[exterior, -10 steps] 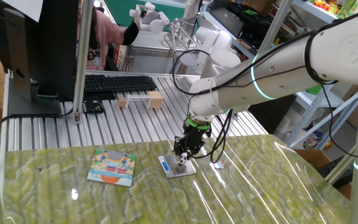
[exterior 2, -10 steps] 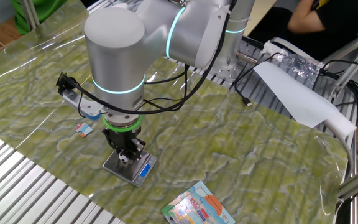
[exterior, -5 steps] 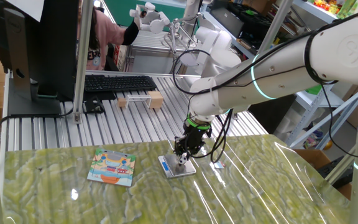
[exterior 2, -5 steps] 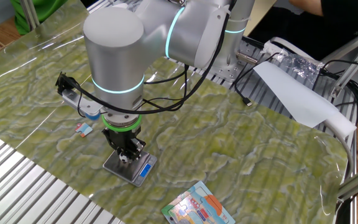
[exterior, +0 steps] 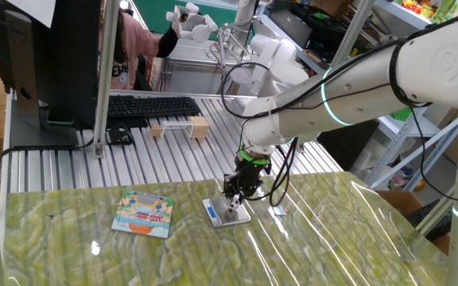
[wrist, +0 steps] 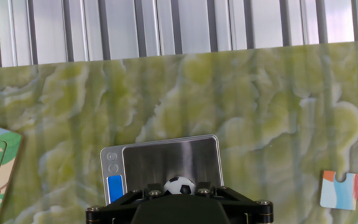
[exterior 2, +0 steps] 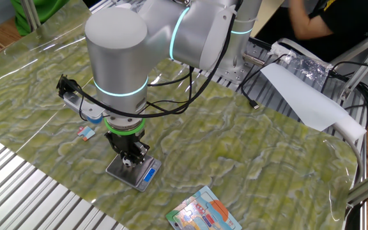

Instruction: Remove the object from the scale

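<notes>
Between the pincer [wrist: 179, 194] fingertips sits the ball [wrist: 179, 185], gripped, on the scale [wrist: 166, 160].

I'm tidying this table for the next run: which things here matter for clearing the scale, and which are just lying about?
Part of the job:
- tiny white ball with black patches, between the fingers
- flat silver-grey pocket scale with blue display strip
- black two-finger gripper, closed on the ball

Just lying about:
- colourful illustrated card
- small white-blue puzzle-shaped scrap
- black keyboard
</notes>
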Controlling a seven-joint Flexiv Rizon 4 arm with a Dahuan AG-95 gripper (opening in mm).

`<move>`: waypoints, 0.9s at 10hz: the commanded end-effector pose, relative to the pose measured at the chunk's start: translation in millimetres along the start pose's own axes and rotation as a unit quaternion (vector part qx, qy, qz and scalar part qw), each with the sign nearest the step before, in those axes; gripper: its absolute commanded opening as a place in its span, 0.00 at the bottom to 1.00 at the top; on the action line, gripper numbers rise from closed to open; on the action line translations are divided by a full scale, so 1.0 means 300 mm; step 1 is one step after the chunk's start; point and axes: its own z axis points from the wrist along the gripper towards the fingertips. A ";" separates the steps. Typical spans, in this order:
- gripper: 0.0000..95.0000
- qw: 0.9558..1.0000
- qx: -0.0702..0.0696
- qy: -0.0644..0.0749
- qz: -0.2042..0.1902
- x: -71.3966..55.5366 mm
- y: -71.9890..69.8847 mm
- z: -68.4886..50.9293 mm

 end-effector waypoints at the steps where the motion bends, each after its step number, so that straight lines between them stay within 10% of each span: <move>1: 0.00 1.000 0.000 0.000 -0.001 0.008 -0.003 -0.010; 9: 0.00 1.000 0.000 0.002 0.009 0.134 0.040 -0.073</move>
